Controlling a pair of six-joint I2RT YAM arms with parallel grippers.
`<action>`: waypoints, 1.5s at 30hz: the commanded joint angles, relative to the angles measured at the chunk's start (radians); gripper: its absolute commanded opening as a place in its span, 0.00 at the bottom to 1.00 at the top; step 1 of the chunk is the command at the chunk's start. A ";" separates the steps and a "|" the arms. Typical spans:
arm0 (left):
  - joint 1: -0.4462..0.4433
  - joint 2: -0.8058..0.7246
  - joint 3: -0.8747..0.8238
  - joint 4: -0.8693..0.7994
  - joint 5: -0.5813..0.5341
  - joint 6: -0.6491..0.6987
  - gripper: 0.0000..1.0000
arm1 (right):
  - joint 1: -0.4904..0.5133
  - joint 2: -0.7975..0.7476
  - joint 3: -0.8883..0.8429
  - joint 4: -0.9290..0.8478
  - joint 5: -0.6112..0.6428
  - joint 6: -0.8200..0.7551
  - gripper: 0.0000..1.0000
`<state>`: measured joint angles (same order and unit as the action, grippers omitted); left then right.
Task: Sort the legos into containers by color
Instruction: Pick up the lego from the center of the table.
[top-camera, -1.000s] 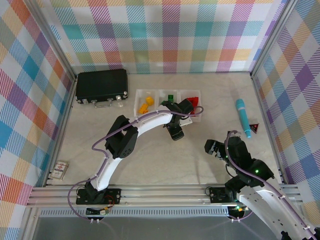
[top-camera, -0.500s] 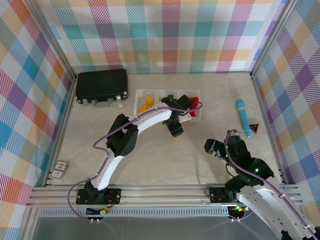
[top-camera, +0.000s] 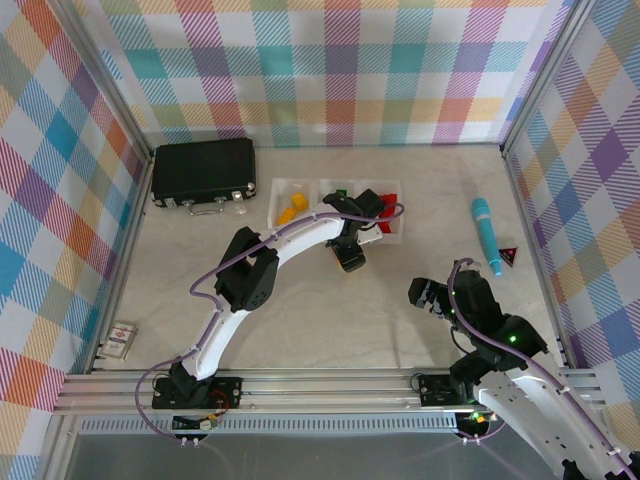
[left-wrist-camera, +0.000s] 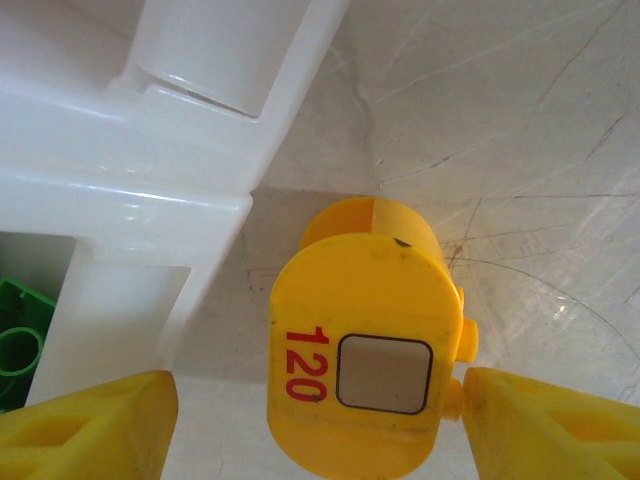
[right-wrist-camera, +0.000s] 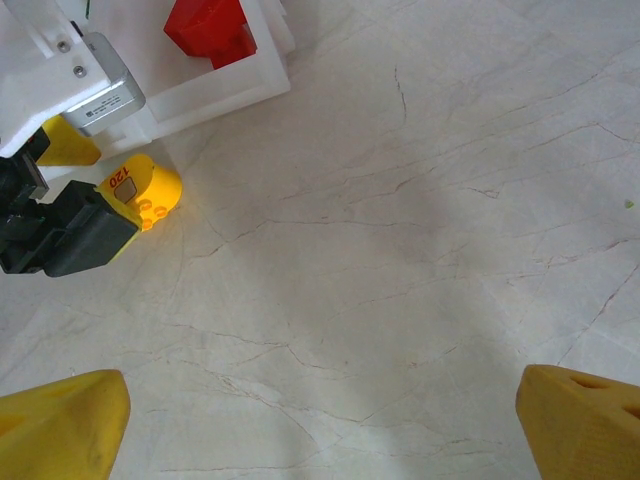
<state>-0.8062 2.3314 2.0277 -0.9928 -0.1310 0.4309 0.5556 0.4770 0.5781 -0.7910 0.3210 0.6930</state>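
Between the fingers of the left claw (left-wrist-camera: 320, 405), on the table (left-wrist-camera: 500, 120), lies a rounded yellow lego (left-wrist-camera: 365, 360) marked 120. It sits just in front of the containers (left-wrist-camera: 170, 150). The claw is half-wide and straddles the lego without gripping it. One finger (left-wrist-camera: 550, 425) seems to touch a side stud, though the view is cropped there, and the other stands clear.

We judge this to be the moment of closing. To do it well, we shift the claw slightly so both pads meet the body rather than the stud, then squeeze. We lift straight up, since the container wall stands just ahead of the claw. We carry left past the green lego (left-wrist-camera: 18, 335) to the compartment with yellow legos (top-camera: 291, 211).

The right claw (right-wrist-camera: 320, 420) hangs wide over bare table, well off to the side.
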 joint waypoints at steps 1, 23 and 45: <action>0.004 0.017 -0.021 0.008 0.024 -0.014 0.74 | -0.001 0.005 0.033 -0.017 -0.007 0.002 0.99; -0.007 0.071 0.022 -0.006 0.052 -0.018 0.71 | -0.001 0.018 0.031 -0.014 -0.011 0.008 0.99; -0.011 -0.009 -0.031 0.026 0.115 -0.125 0.25 | -0.003 -0.026 0.028 -0.048 0.002 0.019 0.99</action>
<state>-0.8204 2.3756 2.0296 -0.9916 -0.0528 0.3473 0.5556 0.4652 0.5781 -0.8139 0.3141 0.6975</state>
